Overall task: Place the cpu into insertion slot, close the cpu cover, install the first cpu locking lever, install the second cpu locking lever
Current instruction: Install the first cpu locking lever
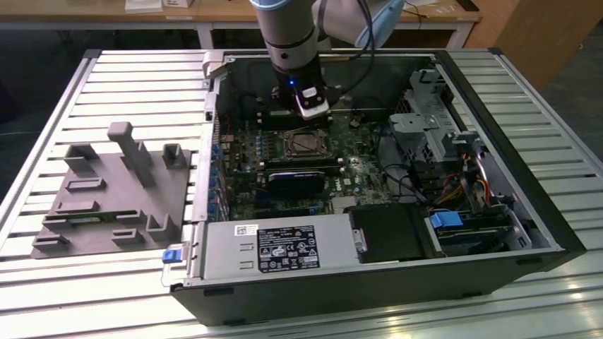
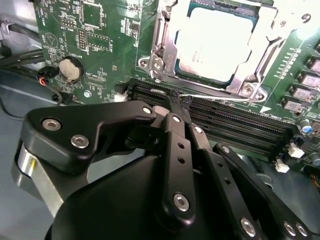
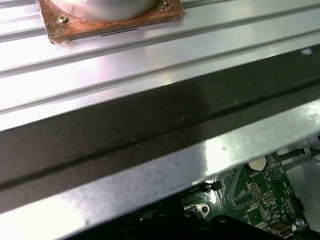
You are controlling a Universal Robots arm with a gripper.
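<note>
**A:** Which parts are metal?

**B:** The cpu (image 2: 215,42) has a dull silver-grey metal top with a matt finish. The cover (image 2: 167,47) is brighter silver metal, smooth, and glints at its edges. The table (image 1: 113,78) is ribbed light metal, glossy under glare. The coin cell (image 2: 70,69) has a polished metal face.

**A:** And the rest?

**B:** The board (image 2: 100,30) is green with a smooth, slightly glossy coat. The claw (image 2: 176,106) is black and satin-smooth, with shiny metal screw heads. The fixture (image 1: 113,191) is grey, matt and looks like plastic. The case (image 1: 377,282) has dark, matt walls.
</note>
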